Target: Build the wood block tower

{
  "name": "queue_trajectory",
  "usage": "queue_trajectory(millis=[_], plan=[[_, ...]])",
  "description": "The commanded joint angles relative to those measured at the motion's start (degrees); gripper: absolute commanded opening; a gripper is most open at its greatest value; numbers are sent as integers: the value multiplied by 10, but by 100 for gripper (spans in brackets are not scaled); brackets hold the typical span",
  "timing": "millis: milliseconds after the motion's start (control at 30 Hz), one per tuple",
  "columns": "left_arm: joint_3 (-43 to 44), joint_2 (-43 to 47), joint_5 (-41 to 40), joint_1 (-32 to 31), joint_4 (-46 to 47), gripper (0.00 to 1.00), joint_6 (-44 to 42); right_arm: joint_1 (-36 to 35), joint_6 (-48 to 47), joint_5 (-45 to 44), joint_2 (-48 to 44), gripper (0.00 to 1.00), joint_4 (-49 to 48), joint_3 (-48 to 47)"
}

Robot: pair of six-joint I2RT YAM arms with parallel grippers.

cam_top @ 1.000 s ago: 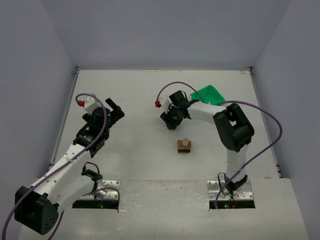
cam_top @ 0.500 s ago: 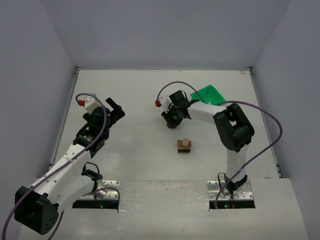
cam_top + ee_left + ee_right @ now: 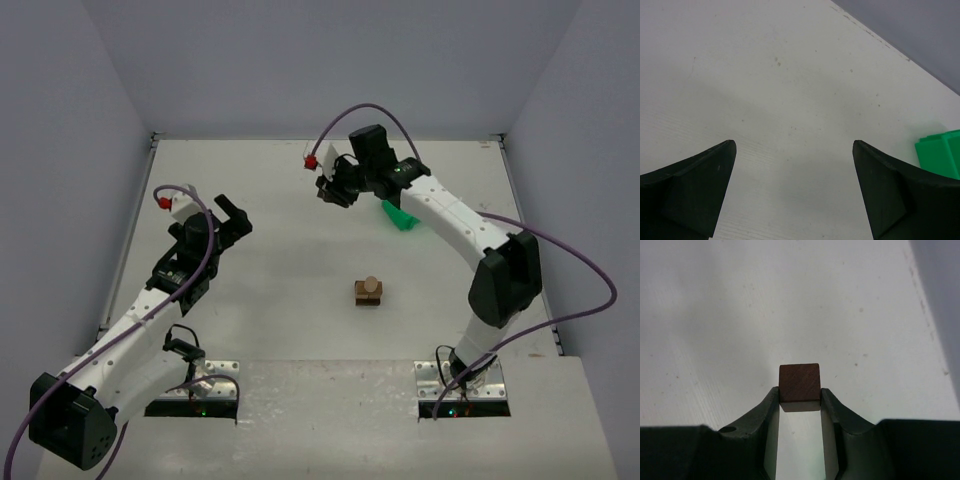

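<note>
Right arm has swung up and outward since the earlier frame; right gripper (image 3: 333, 188) now hangs toward 12 o'clock from table centre, and the arm crosses over most of the green bin (image 3: 400, 217).

Surface: white table (image 3: 280, 300), lightly speckled, matte. Plain grey-blue walls (image 3: 320, 60) on three sides.

Containers: green bin at 2 o'clock, only one corner showing; contents cannot be told.

Wood block tower (image 3: 369, 291) stands at 4 o'clock, near centre, well apart from both grippers.

Right fingers are pinched on a dark brown cube (image 3: 799, 382), held at the fingertips, clear of the table.

Left gripper (image 3: 792, 150) at 10 o'clock, fingers spread wide, holding nothing.
</note>
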State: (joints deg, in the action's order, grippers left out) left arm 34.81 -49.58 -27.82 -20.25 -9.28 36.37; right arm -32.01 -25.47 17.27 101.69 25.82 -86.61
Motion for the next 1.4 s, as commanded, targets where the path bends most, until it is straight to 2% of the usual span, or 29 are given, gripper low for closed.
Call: queue_trajectory(millis=[0,100,233,300,433,600,833,1367], plan=[[1,6,11,7,35,100,-20,2,-130,80,-65,16,152,-29],[5,1,14,7,34,100,-23,1,-199,92,-103,17,235,-2],[9,-5,3,7,34,100,-29,1,-209,87,-147,17,337,30],[18,-7,-12,7,24,100,-28,1,-245,114,-179,17,373,47],[16,-5,-18,7,35,100,-34,-4,-291,134,-203,18,397,88],[13,-8,-24,7,45,100,-38,-9,-288,138,-173,15,447,92],[25,-20,-34,7,40,100,-36,-15,-219,97,-239,17,274,210],[31,-23,-24,7,32,100,-32,-47,-131,-2,-233,19,216,238]])
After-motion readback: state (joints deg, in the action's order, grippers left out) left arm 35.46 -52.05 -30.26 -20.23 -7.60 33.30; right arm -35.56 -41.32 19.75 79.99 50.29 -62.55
